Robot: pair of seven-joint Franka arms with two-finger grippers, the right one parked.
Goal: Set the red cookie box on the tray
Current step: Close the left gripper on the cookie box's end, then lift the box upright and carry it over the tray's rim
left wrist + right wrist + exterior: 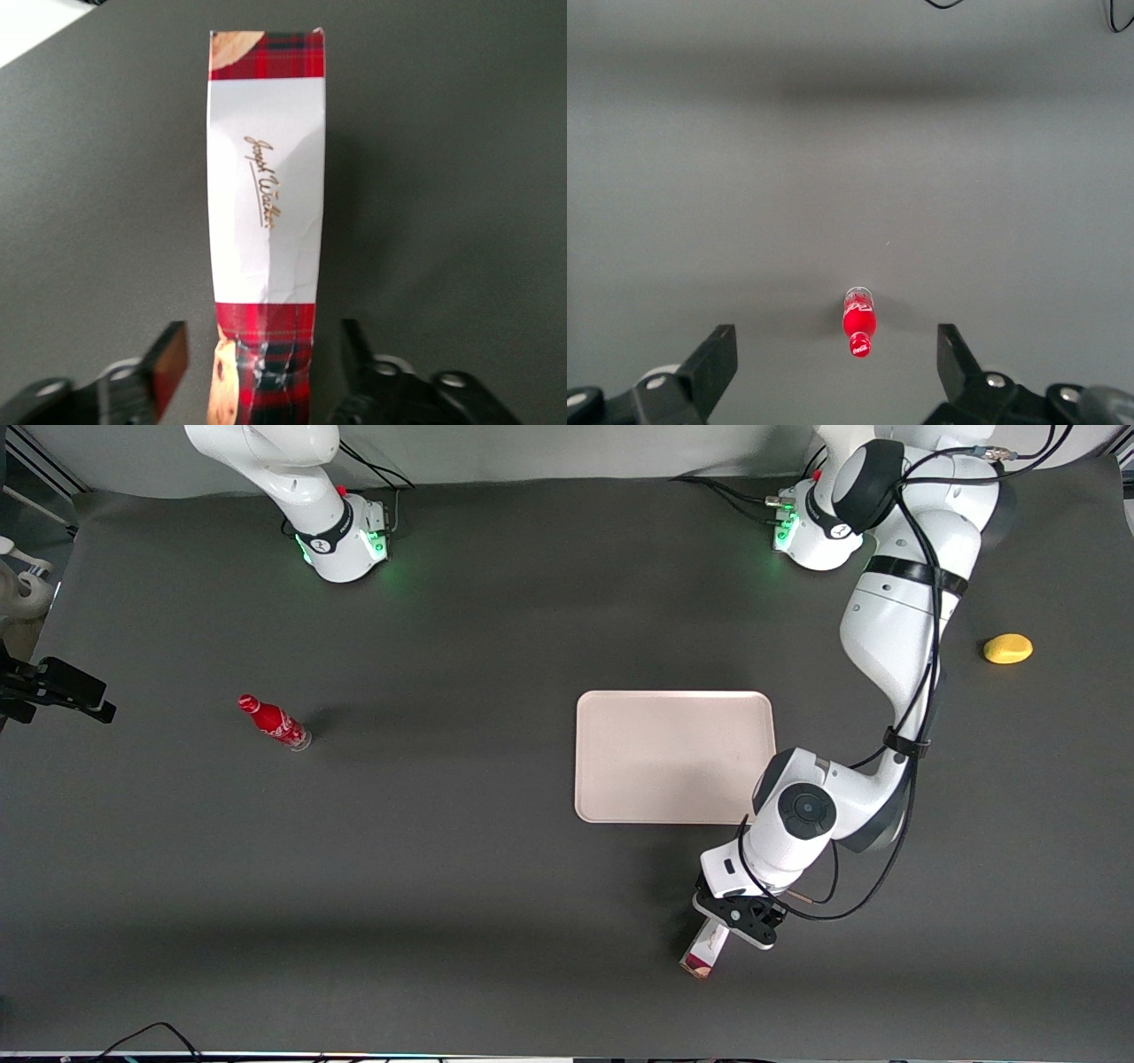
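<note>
Nearest the camera, the red cookie box [266,221] lies on the surface, near the tray [673,757]. Straddling it, the tool [264,363] stands apart; close squarely across its narrow sides.

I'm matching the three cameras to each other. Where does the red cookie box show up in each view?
Front view: red cookie box pokes out under the gripper, nearer the camera than the tray.
Left wrist view: box between the open fingers.
Right wrist view: not in it.
Shared landmark: the gripper straddling the box.
</note>
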